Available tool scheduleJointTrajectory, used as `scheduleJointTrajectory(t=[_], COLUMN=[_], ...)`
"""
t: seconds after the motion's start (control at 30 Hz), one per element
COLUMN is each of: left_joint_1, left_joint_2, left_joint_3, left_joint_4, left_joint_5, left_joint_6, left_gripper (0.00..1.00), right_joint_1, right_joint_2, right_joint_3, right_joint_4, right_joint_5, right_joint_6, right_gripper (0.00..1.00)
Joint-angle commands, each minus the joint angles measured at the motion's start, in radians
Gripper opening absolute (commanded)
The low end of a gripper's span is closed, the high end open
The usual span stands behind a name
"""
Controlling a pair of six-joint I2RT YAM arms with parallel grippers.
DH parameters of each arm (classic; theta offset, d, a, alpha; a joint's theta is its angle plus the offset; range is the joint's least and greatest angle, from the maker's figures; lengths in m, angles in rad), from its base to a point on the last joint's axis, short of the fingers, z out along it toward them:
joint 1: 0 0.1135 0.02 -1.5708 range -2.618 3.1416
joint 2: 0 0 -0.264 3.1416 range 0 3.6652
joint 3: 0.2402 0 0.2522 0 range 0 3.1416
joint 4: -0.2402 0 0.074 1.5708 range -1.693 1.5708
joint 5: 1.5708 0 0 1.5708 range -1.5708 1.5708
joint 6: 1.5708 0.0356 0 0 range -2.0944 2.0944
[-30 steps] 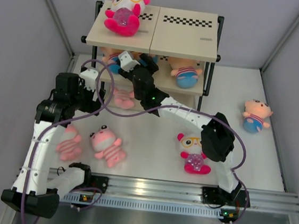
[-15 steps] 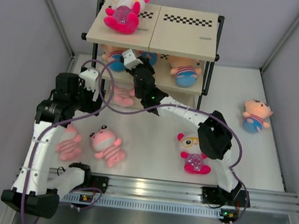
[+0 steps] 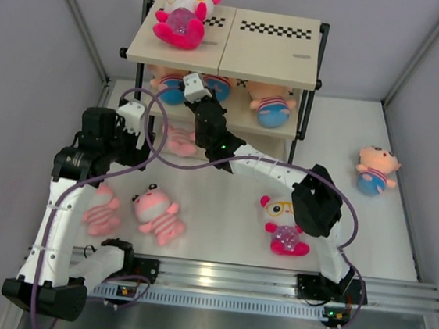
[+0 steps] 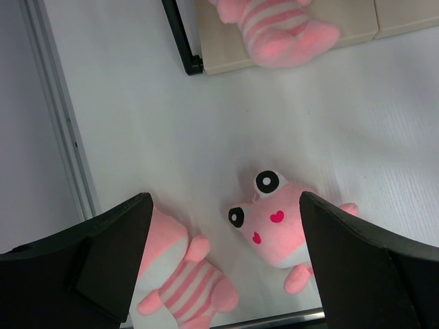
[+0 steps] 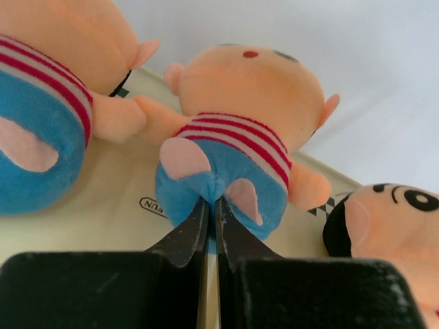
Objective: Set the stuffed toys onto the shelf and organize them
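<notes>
The shelf stands at the back, with a white-and-magenta stuffed toy lying on its top board. My right gripper reaches into the middle tier and is shut on a fold of the blue bottom of a peach striped toy. A second peach toy lies just left of it, and a third face shows at the right. My left gripper hangs open above two pink striped toys on the floor, touching neither.
A pink striped toy lies on the shelf's bottom board. On the floor are a white-and-magenta toy near my right arm and a peach toy at the far right. Grey walls close in both sides.
My right gripper went from open to shut, pinching the peach toy's blue bottom, and turned slightly in place. The left arm has not moved.
</notes>
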Motion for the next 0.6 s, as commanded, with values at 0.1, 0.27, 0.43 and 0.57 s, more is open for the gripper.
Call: scheduleJointTrajectory(t=[0.1, 0.27, 0.43, 0.57], left_joint_1=[-0.002, -0.002, -0.002, -0.002], left_joint_2=[-0.024, -0.028, -0.041, -0.039], left_joint_3=[-0.002, 0.001, -0.008, -0.005], left_joint_4=[0.020, 0.021, 0.020, 0.021], left_joint_5=[0.013, 0.001, -0.016, -0.016], left_joint_6=[0.004, 0.014, 0.022, 0.022], left_gripper=[0.94, 0.94, 0.95, 0.95], right_joint_1=[0.081, 0.107, 0.109, 0.113], right_joint_2=[-0.095, -0.067, -0.032, -0.027], right_joint_3=[0.063, 0.114, 0.158, 0.161], right_joint_4=[0.105, 0.068, -0.010, -0.046], right_joint_5=[0.150, 0.190, 0.164, 0.143], right_joint_6=[0.081, 0.148, 0.203, 0.208], right_gripper=[0.00, 0.00, 0.00, 0.01])
